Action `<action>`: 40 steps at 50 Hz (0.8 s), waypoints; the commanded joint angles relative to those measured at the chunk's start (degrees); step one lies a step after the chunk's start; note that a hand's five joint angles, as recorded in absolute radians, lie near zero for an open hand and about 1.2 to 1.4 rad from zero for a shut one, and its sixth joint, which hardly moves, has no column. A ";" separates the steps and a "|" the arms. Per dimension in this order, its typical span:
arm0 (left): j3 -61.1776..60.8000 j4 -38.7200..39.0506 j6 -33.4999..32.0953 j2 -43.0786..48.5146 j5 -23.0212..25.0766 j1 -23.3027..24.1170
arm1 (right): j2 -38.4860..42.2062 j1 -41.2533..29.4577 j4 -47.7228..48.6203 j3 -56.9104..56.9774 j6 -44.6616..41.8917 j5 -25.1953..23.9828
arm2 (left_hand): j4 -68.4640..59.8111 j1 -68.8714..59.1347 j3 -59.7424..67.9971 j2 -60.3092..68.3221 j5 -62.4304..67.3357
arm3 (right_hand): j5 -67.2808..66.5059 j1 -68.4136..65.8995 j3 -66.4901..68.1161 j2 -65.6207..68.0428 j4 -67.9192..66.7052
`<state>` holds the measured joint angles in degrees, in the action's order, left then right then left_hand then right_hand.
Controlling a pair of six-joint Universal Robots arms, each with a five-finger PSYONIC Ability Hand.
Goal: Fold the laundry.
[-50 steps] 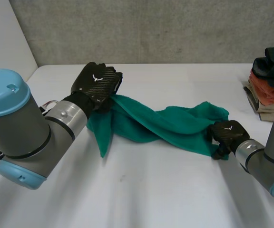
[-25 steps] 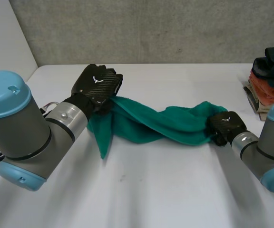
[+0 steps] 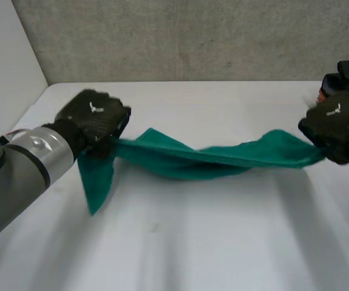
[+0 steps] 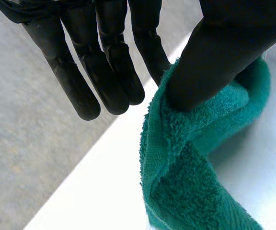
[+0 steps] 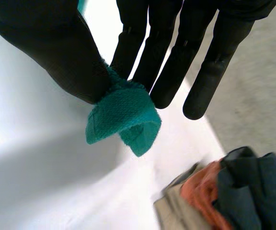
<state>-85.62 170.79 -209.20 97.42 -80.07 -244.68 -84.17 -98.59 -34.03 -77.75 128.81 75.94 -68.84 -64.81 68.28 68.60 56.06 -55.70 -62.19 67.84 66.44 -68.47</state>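
Head view: green towel (image 3: pixel 205 159) is strung taut over the table's (image 3: pixel 192 248) middle, one tail hung near the left edge. An end is pinched by each of left hand (image 3: pixel 93 118) and right hand (image 3: pixel 337 121), both drawn wider apart than a second ago. Stretching-out is judged underway; no fold is made yet.

A teal-green terry towel (image 3: pixel 211 159), plain all over. The black left hand (image 3: pixel 93 118) and black right hand (image 3: pixel 335 121) each bear a small white mark. At the white table's (image 3: pixel 192 242) right edge, the folded cloth pile (image 5: pixel 210 191) shows orange, beige and what seems dark blue-grey.
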 commanded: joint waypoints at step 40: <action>-8.40 35.84 -12.81 9.36 -9.40 -0.97 | 12.53 -5.04 43.52 -4.06 30.98 1.84 | -11.16 -15.19 11.72 11.40 13.94 | -14.30 -17.81 12.16 13.56 -11.53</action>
<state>-82.31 206.07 -221.80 106.88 -89.78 -245.41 -72.47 -103.35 16.63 -73.37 160.61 79.92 -68.87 -64.81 68.48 68.71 57.15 -56.75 -62.19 67.88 67.10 -68.53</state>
